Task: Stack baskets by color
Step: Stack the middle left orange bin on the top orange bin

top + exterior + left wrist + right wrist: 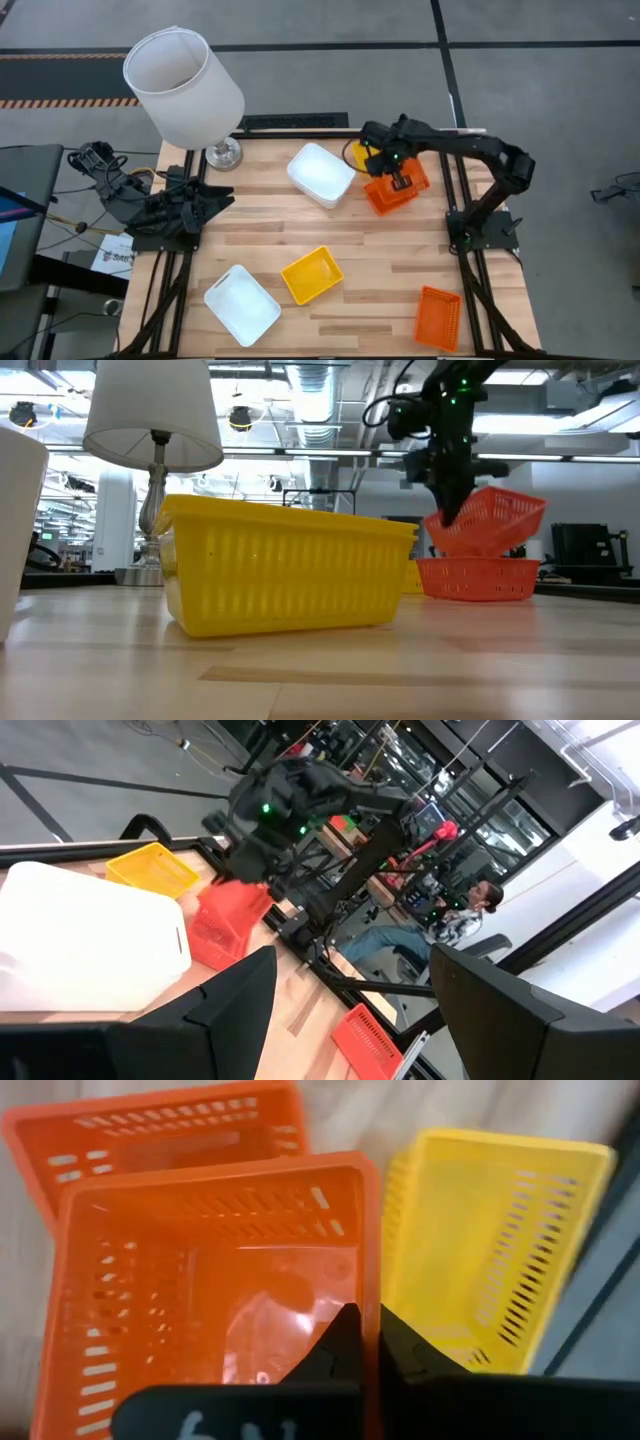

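My right gripper (368, 1330) is shut on an orange basket (492, 518), which hangs tilted over a second orange basket (476, 578) at the table's far right. A yellow basket (490, 1240) stands on the table right beside these two. A white basket (320, 175) sits at the far middle. Near the front lie a yellow basket (312, 275), a white basket (242, 305) and a third orange basket (438, 318). My left gripper (350, 1015) waits open at the table's left edge, holding nothing. My right gripper pinches one side wall of the upper orange basket at its rim (368, 1270), one finger (335, 1348) inside the basket and one outside. The fingers come steeply from above. The basket is tilted, its low side down at the lower orange basket's rim (440, 558).
A lamp with a large white shade (185, 85) stands on its metal foot (224, 153) at the far left corner. The right arm's base (482, 228) sits at the right edge. Bare wood lies in the table's middle. A seated person (455, 920) is in the room beyond.
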Available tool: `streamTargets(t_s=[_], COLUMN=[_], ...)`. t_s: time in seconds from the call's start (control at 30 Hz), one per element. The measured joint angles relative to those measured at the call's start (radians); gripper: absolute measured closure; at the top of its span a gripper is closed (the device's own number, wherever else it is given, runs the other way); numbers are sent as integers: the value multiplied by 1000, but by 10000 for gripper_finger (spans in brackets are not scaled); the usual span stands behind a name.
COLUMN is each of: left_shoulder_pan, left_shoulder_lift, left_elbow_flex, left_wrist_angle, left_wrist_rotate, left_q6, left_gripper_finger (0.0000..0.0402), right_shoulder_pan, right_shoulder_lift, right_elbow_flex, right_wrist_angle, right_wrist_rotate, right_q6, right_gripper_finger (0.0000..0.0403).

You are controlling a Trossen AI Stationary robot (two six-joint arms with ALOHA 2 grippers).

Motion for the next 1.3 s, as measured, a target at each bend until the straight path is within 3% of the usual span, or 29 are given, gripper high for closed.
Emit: streamTargets(t_s=[0.27, 0.73, 1.3], left_shoulder_pan=[0, 0, 0], left_shoulder_lift=[0, 0, 0], left_elbow_flex=[0, 0, 0], left_wrist_angle=[0, 0, 0], left_wrist_rotate=[-1, 0, 14], left_q6=[-3, -6, -7], left_gripper_finger=[149, 149, 149], right_shoulder_pan=[80, 185, 250], right_shoulder_lift=[8, 8, 8], right_elbow_flex=[-46, -46, -70], right_wrist_angle=[31, 107, 188], right_wrist_rotate=[-26, -283, -368], right_q6=[-10, 122, 141], right_gripper_finger=[380, 382, 375])
